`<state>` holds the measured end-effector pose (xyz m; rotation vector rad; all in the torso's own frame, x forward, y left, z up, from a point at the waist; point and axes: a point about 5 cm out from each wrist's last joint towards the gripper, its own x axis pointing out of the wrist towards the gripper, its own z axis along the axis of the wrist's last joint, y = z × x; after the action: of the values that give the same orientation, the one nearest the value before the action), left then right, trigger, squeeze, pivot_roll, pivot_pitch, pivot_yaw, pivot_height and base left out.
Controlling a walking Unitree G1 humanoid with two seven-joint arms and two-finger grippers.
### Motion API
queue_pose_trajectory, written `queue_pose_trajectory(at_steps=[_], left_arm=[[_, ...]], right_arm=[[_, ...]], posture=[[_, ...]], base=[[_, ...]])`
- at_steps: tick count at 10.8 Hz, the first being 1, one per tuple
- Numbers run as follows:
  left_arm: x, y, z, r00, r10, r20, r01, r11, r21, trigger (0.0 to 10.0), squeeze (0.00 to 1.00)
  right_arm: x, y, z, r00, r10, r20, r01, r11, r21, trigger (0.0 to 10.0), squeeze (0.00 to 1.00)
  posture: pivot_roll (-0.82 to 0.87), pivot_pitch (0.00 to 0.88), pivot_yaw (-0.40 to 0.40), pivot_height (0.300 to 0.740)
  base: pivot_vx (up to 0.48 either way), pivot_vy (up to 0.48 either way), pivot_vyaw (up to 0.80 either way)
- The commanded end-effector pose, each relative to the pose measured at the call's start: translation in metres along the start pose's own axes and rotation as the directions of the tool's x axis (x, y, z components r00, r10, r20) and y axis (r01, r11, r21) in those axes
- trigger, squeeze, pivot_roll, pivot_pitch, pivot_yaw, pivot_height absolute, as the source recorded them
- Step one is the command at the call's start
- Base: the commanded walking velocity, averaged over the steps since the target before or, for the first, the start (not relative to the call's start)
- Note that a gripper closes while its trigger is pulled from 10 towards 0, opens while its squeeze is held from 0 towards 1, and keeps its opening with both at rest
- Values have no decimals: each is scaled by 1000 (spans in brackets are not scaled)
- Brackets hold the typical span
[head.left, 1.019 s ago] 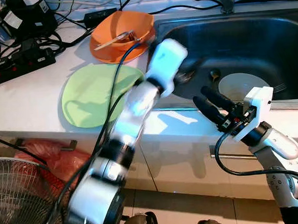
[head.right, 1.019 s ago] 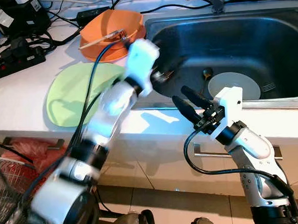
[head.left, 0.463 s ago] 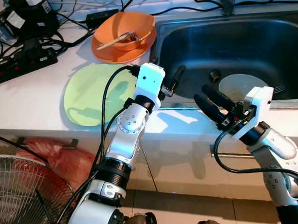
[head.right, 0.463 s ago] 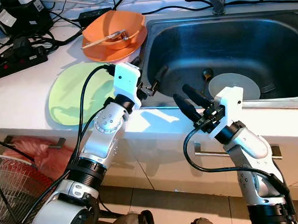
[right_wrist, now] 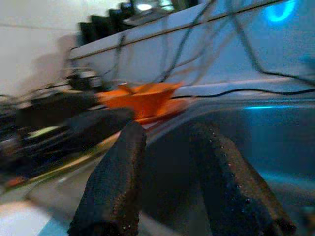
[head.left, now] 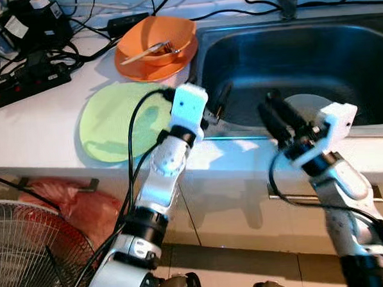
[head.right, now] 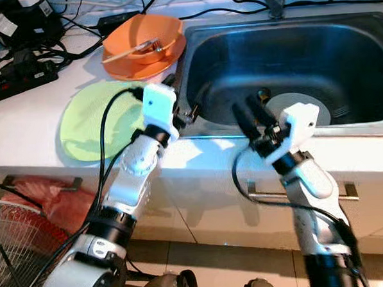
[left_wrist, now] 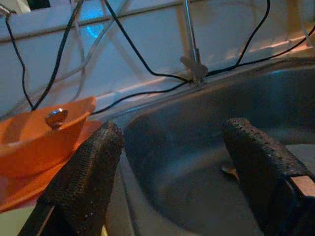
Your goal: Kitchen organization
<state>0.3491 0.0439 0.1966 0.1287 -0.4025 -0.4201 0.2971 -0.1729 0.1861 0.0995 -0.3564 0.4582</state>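
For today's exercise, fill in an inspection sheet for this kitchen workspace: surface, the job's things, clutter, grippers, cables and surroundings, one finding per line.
Surface: white countertop with a steel sink set into it.
Job's things: orange bowl holding a utensil, standing on an orange plate at the sink's left edge; green plate flat on the counter in front of it; pale round dish on the sink floor.
Clutter: nothing seen beyond the electrical gear.
Grippers: left gripper open, at the sink's front left rim; right gripper open, over the sink's front edge near the dish.
Cables: power strip and tangled black leads at the counter's back left.
Surroundings: fan grille on the floor and red bag hanging from a cabinet handle.
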Motion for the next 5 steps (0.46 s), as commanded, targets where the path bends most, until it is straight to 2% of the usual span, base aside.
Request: queue_pose_trajectory(at_steps=[1, 2, 3, 5], left_arm=[[-4, 2, -3, 1000, 15, 1, -15, 1000, 17, 10000, 0], [-7, 3, -8, 999, 38, -14, -38, 999, 2, 10000, 0], [-8, 3, -8, 999, 43, -11, -43, 999, -2, 10000, 0], [-8, 1, -7, 999, 47, -5, -48, 999, -9, 10000, 0]], right_arm=[[0, -8, 0, 998, -67, 3, 67, 997, -32, 10000, 0], [2, -10, -3, 992, -127, 11, 127, 990, -55, 10000, 0], [2, -11, -4, 986, -168, 21, 169, 985, -34, 10000, 0], [7, -8, -7, 981, -192, 28, 193, 981, -26, 10000, 0]], posture=[[-28, 133, 123, 740], [-29, 131, 120, 740], [-30, 132, 120, 740], [-30, 132, 120, 740]], base=[[0, 0, 0], [0, 0, 0], [0, 0, 0], [0, 0, 0]])
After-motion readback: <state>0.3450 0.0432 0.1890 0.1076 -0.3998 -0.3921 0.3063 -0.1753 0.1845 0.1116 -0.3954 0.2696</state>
